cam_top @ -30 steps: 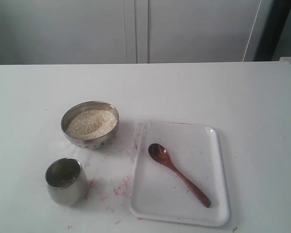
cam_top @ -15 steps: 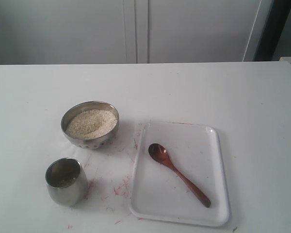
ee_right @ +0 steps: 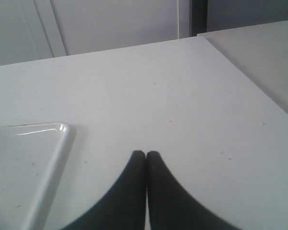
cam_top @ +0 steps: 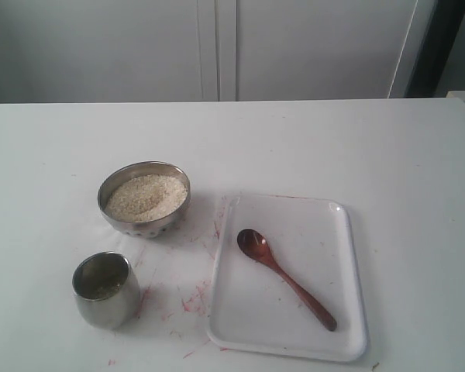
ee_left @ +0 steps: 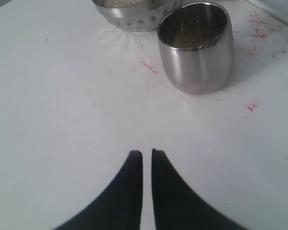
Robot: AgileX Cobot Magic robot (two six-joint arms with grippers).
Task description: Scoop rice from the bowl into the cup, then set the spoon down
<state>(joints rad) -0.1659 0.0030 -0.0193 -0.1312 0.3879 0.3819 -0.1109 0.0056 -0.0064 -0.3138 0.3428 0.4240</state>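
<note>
Exterior view, left to right: a small, handleless, rounded steel cup stands at the near left of the white counter, holding a little pale material at its bottom. Just behind it sits a wide, shallow, shiny steel bowl with a dimpled lower band, filled with a mound of fine off-white rice. Right of both lies a white rectangular plastic tray, and on it a dark reddish-brown wooden spoon, scoop toward the bowl, slim handle angled to the near right.

The spoon looks light, stiff and smooth; the handle's far end, lying flat on the tray, seems the best place to pinch it.

Left wrist view: the left gripper is nearly closed, a thin gap showing, holding nothing, near the cup. Right wrist view: the right gripper is fully together, empty, beside the tray's corner.

Nothing has moved since the earlier frames.
</note>
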